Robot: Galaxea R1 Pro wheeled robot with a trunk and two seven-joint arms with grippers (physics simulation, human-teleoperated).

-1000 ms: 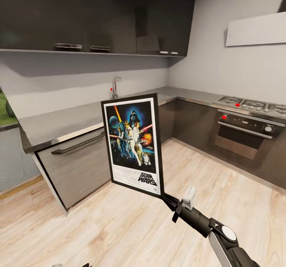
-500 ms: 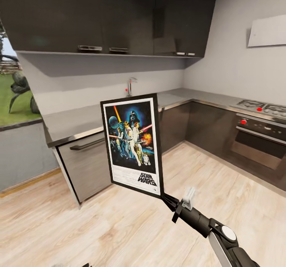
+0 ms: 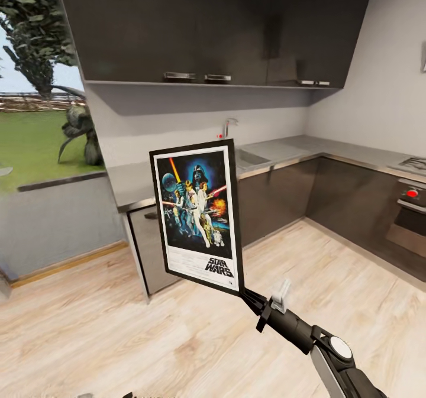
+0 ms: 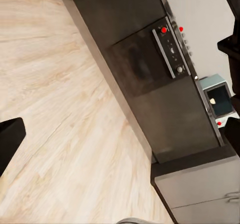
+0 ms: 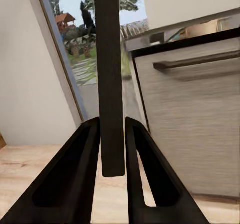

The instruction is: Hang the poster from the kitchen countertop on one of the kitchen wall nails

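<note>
With the right pincer (image 3: 247,294) clamped on the poster's (image 3: 196,213) lower corner, holding it upright in front of the tabletop (image 3: 278,152), the view has swung left toward the window, suggesting the robot is seeking a nail.

Open wooden floor (image 3: 177,339) lies around the right hand (image 3: 247,295), free on both sides. Ahead, the poster (image 3: 197,214) it grips stands between it and the grey surface (image 3: 127,180), whose dark cabinets (image 3: 278,194) block low passage. Upper cabinets (image 3: 207,25) overhang the surface, leaving a bare wall band (image 3: 160,123) between.
</note>
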